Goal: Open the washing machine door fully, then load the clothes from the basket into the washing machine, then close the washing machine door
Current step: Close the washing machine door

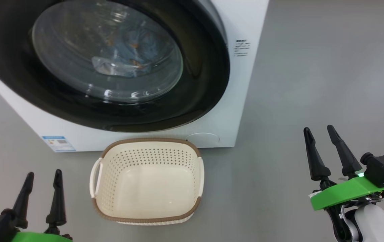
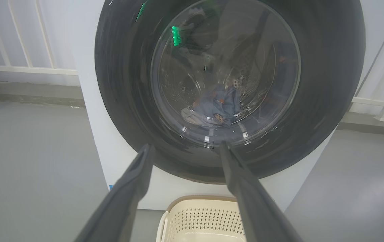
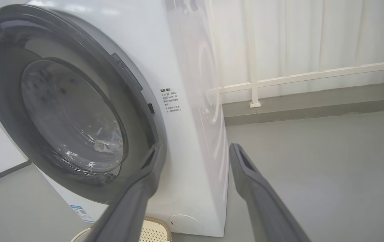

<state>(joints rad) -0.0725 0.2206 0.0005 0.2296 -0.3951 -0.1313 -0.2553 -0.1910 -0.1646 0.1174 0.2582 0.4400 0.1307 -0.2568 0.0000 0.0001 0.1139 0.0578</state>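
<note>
Both my tools stand spread and empty: the left tool [image 1: 44,173] low on one side, the right tool [image 1: 318,128] well apart on the other. Between them sits the basket [image 1: 148,140], bare inside, close against the washing machine [image 1: 242,101]. Ahead of my fingertips the washing machine door [image 1: 205,67] looks shut, with the clothes [image 1: 138,43] behind its glass. I judge closing nearly done; to confirm the latch I should press gently on the black ring, not the glass.

Grey floor [image 1: 330,67] around me, smooth and evenly lit. At my ten and two o'clock, a white railing [image 3: 313,74] fronts a white wall [image 3: 296,33] above a grey kerb [image 3: 313,104].
</note>
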